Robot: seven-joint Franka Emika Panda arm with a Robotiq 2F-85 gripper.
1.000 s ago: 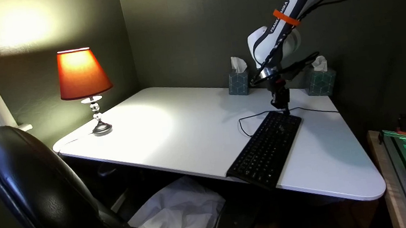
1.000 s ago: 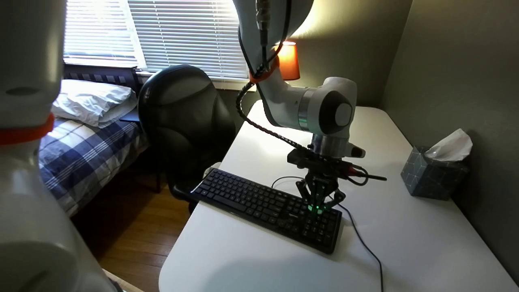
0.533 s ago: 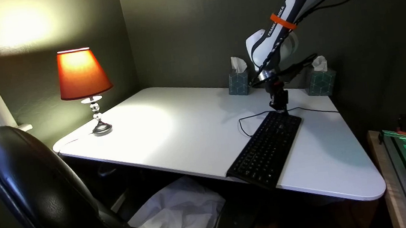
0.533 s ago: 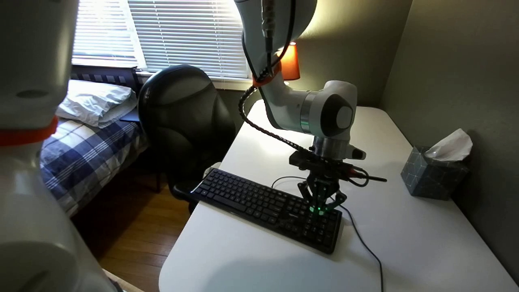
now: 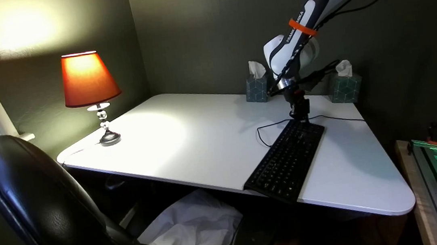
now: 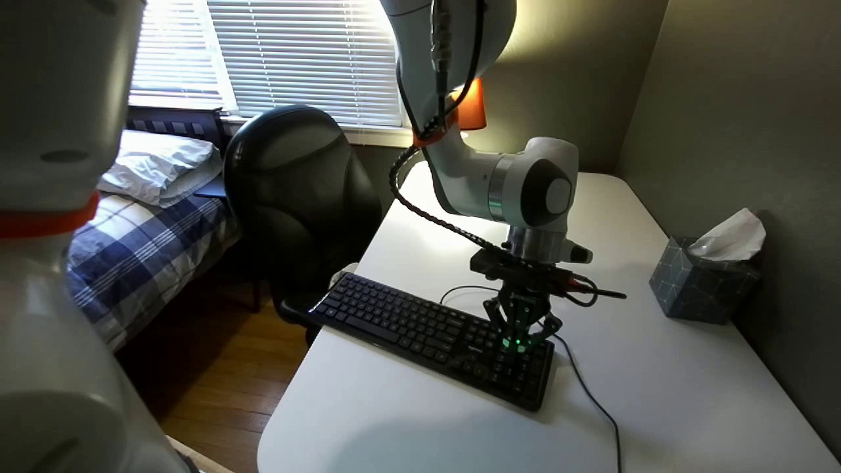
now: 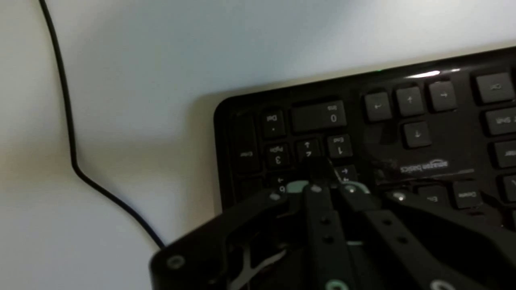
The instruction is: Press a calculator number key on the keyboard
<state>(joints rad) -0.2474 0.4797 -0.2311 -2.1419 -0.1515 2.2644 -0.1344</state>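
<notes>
- The keyboard (image 6: pixel 430 338) is lying flat on the bench (image 6: pixel 394 420). Its number pad (image 7: pixel 288 139) is sitting beneath the arm (image 5: pixel 300 28), and its opposite end is reaching the bench edge, seemingly a little past it. The thin cable (image 7: pixel 66 112) is trailing over the bench nearby.
- The fingers (image 7: pixel 318 171) are pointing down at the keys, closed together, and are gripping nothing.
- Done, judging from this moment: the reach is looking finished, and the fingers are standing over the number pad. In the wrist view they are covering the spot between the 4 key (image 7: pixel 346 173) and the 6 key (image 7: pixel 281 181), just beside the 2 key (image 7: pixel 308 150). The 5 key is probably hiding there.
- Left: the press itself, perhaps, and then a lift. The views are not showing whether the tips are touching or whether any key is sinking.
- Compared with a second ago, the arm is sitting lower in both exterior views, and the fingers are hanging closer to the keys. The keyboard is lying just where it was, and so is the cable.
</notes>
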